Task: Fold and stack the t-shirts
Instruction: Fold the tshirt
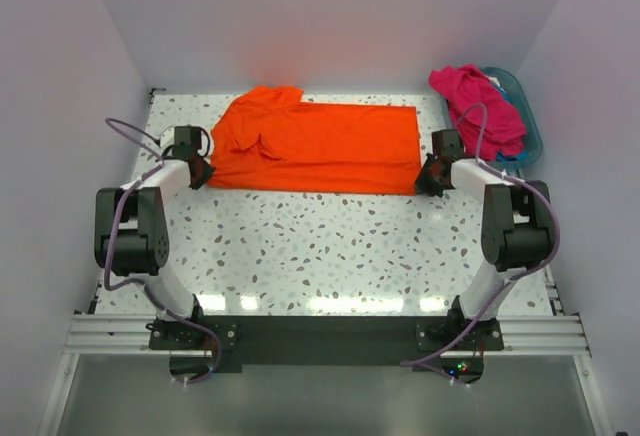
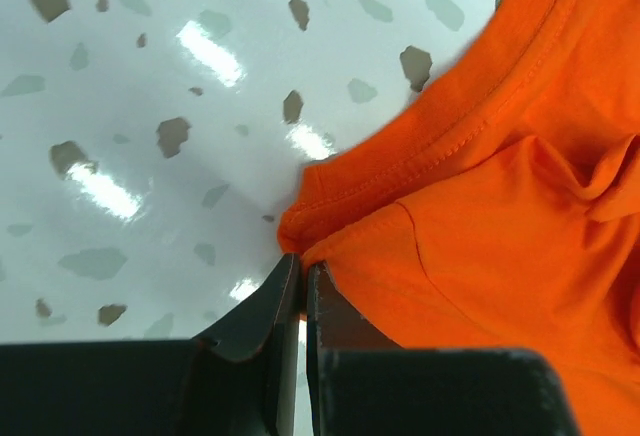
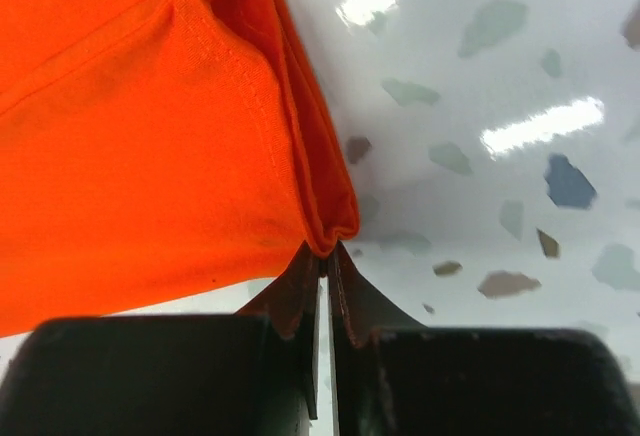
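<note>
Working the orange t-shirt [image 1: 320,146]: spread flat across the far half of the table [image 1: 320,246], collar end left, hem end right. Pinched at the near-left corner by the left gripper [image 2: 300,291], clenched down to a sliver with a fold of cloth caught at the very tips. Same story at the right gripper [image 3: 325,261]: clamped tight on the near-right hem corner, doubled layers visible in the bite. Gripped at both near corners at once, most likely to drag the shirt toward the near edge of the table and let go. Held low at table level, so no lift or slack showing. Reads as an early fold; nothing stacked. Parked far right: pink t-shirt [image 1: 478,101], bunched and draped over the rim of the basket [image 1: 530,131], with a hint of blue cloth [image 1: 512,104] beside it. Worth watching: thin corner bites, could slip once tension comes on.
</note>
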You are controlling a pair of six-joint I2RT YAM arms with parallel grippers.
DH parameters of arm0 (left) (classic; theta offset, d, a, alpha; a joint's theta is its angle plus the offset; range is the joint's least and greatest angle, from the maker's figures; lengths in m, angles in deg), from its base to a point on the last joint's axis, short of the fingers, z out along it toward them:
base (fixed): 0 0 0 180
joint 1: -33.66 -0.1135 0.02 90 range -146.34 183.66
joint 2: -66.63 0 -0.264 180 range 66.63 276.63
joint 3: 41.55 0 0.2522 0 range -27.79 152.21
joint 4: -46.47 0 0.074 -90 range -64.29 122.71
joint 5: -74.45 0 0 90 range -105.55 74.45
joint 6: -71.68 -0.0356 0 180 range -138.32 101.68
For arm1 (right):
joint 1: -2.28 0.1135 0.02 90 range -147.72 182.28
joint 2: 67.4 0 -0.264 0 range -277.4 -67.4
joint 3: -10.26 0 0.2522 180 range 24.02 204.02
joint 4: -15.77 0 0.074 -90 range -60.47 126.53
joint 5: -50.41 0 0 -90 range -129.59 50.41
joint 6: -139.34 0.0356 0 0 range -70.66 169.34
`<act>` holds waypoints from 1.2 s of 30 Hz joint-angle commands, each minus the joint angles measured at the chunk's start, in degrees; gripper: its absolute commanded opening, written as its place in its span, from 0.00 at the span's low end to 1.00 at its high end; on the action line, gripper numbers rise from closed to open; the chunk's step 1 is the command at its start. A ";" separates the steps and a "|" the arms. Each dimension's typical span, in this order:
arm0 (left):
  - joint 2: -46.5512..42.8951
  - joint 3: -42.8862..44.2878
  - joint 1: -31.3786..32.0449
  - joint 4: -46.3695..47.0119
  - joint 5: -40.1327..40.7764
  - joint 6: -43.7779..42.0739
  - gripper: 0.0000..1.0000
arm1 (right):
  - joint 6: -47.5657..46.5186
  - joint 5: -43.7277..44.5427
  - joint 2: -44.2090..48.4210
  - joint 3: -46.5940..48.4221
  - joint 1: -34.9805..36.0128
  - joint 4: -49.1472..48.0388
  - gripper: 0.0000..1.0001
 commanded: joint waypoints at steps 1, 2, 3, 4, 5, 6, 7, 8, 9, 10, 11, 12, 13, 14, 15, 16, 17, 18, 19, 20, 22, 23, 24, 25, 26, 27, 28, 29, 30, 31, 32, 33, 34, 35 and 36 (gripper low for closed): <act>-7.09 -2.78 -1.45 -3.42 2.25 -0.94 0.00 | -1.57 -1.14 7.55 -3.55 -2.03 2.22 0.00; -9.11 -3.49 -1.45 -3.86 2.51 -0.94 0.00 | -1.57 -1.23 9.05 -4.62 -2.12 2.74 0.00; -10.17 -4.45 -1.54 -4.21 2.51 -0.94 0.00 | -1.57 -1.40 10.55 -5.67 -2.12 3.01 0.00; -11.23 -6.11 -1.62 -5.09 2.51 -1.03 0.00 | -1.31 -2.19 13.43 -7.94 -2.21 3.10 0.00; -12.37 -7.09 -1.62 -5.53 2.51 -1.03 0.00 | -1.22 -2.37 14.77 -9.01 -2.21 3.45 0.00; -14.90 -8.23 -1.62 -6.40 2.60 -0.94 0.00 | -1.13 -2.46 16.09 -10.15 -2.12 4.58 0.00; -16.41 -10.85 -1.62 -6.85 2.60 -0.77 0.00 | -0.52 -4.02 17.75 -12.34 -2.29 5.29 0.00; -17.99 -12.36 -1.62 -7.11 2.43 -0.68 0.00 | -0.43 -5.00 20.90 -13.58 -2.38 5.90 0.00; -21.40 -14.02 -1.62 -7.90 2.51 -0.59 0.00 | -0.26 -6.05 22.94 -14.90 -2.29 7.13 0.00; -23.35 -17.17 -1.62 -8.25 2.69 -0.68 0.00 | 0.27 -7.80 24.96 -17.61 -2.29 7.92 0.00; -27.02 -18.60 -1.62 -8.87 3.21 -0.68 0.00 | 0.53 -8.69 29.15 -18.77 -2.29 8.80 0.00; -28.80 -19.92 -1.62 -10.27 3.56 -0.59 0.00 | 0.71 -9.57 31.37 -19.91 -2.38 11.07 0.00; -30.64 -22.02 -1.62 -11.06 3.65 -0.59 0.00 | 1.50 -10.27 33.48 -22.01 -2.29 12.31 0.00; -33.97 -23.08 -1.71 -11.68 3.22 -0.24 0.00 | 1.76 -12.19 35.94 -22.99 -2.38 14.24 0.00; -35.74 -24.14 -1.71 -13.16 3.30 0.11 0.02 | 2.20 -12.91 40.23 -23.95 -2.38 15.04 0.01; -37.50 -25.71 -1.80 -13.70 3.13 0.46 0.07 | 3.08 -13.44 42.53 -25.44 -2.29 15.92 0.06; -40.82 -26.25 -1.71 -14.32 2.34 1.07 0.26 | 3.09 -13.88 44.47 -25.98 -2.29 18.11 0.13; -42.25 -26.52 -1.80 -15.63 1.81 1.16 0.36 | 3.09 -13.71 47.80 -26.24 -2.38 19.00 0.33; -43.65 -26.26 -1.71 -15.90 1.29 0.90 0.47 | 2.39 -13.19 49.05 -26.16 -2.29 19.79 0.42; -45.76 -25.82 -1.71 -16.17 0.76 0.21 0.64 | 1.86 -12.31 50.19 -25.72 -2.29 20.23 0.51; -47.09 -23.03 -1.71 -16.96 0.84 -1.02 0.71 | -0.41 -10.11 52.48 -23.97 -2.29 20.85 0.64; -47.62 -21.96 -1.71 -16.87 0.75 -2.16 0.72 | -0.95 -9.93 52.66 -23.09 -2.29 20.42 0.64; -47.62 -20.99 -1.71 -15.39 -0.03 -2.87 0.70 | -1.48 -9.15 52.32 -21.95 -1.77 20.06 0.64; -47.36 -19.94 -1.71 -13.64 -1.60 -3.92 0.66 | -1.66 -9.05 51.09 -20.03 -0.98 19.10 0.61; -45.97 -19.67 -1.80 -11.79 -5.62 -5.67 0.53 | -1.66 -8.88 50.21 -19.05 0.33 16.14 0.58; -45.08 -19.58 -1.63 -8.47 -7.75 -6.21 0.45 | -1.40 -8.18 49.07 -18.17 2.26 14.37 0.53; -43.94 -19.75 -1.28 -7.22 -9.34 -6.39 0.39 | -0.70 -3.30 47.32 -15.38 8.80 12.87 0.51; -41.32 -19.84 -0.93 -6.16 -10.57 -6.04 0.29 | -0.69 -1.07 43.04 -13.44 12.78 10.68 0.51; -39.90 -20.02 -0.49 -3.80 -11.02 -6.04 0.24 | -0.78 1.30 39.95 -11.41 16.48 9.35 0.50; -38.58 -20.37 0.74 -2.91 -11.20 -5.78 0.20 | -1.39 4.19 37.14 -7.13 23.04 8.03 0.49; -35.96 -20.54 1.18 -1.85 -12.42 -5.17 0.15 | -2.18 5.79 30.93 -4.83 25.89 5.67 0.47; -34.80 -20.98 1.36 1.12 -13.04 -4.73 0.12 | -2.97 7.37 28.08 -2.63 30.88 4.43 0.46; -33.75 -21.68 3.36 2.63 -13.65 -4.20 0.10 | -4.54 8.69 25.36 1.75 32.67 3.46 0.45; -31.39 -21.95 4.17 4.12 -14.36 -3.24 0.07 | -5.52 9.49 19.50 3.70 34.25 2.41 0.42; -30.14 -21.86 5.92 6.05 -14.28 -2.88 0.06 | -6.22 9.41 17.00 5.55 36.70 -0.13 0.41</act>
